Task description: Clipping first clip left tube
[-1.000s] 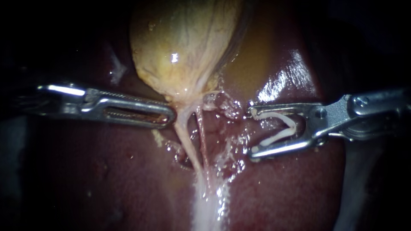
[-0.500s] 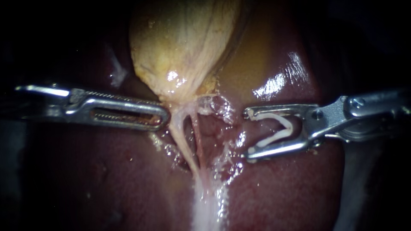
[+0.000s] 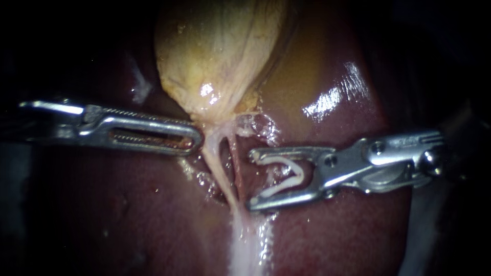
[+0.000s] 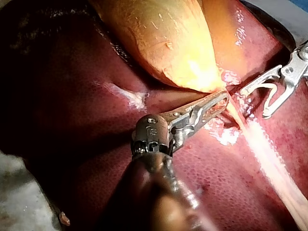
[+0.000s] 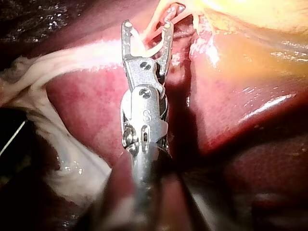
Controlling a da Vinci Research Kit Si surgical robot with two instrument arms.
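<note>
The yellow gallbladder [image 3: 220,56] lies on the dark red liver [image 3: 128,204]. Two tubes run down from its neck: a pale left tube [image 3: 216,161] and a thin reddish right tube [image 3: 236,161]. My left instrument [image 3: 197,138] is shut on the tissue at the gallbladder's neck, and its tip [image 4: 222,97] shows there too. My right instrument [image 3: 251,180] has jaws standing wide apart around a white clip [image 3: 286,176] that touches both. Their tips sit just right of the right tube, with neither tube between them. In the right wrist view the clip [image 5: 144,45] and jaws [image 5: 147,26] point at the tubes [image 5: 163,14].
A broad whitish band of tissue [image 3: 245,245] continues down from where the tubes meet. Wet, shiny liver surface [image 3: 337,92] lies above the right instrument. Frayed pale tissue [image 3: 261,125] hangs beside the neck.
My right instrument has moved left with the clip, up to the tubes. My left instrument drew slightly left early on, pulling the neck with it, and then held still.
</note>
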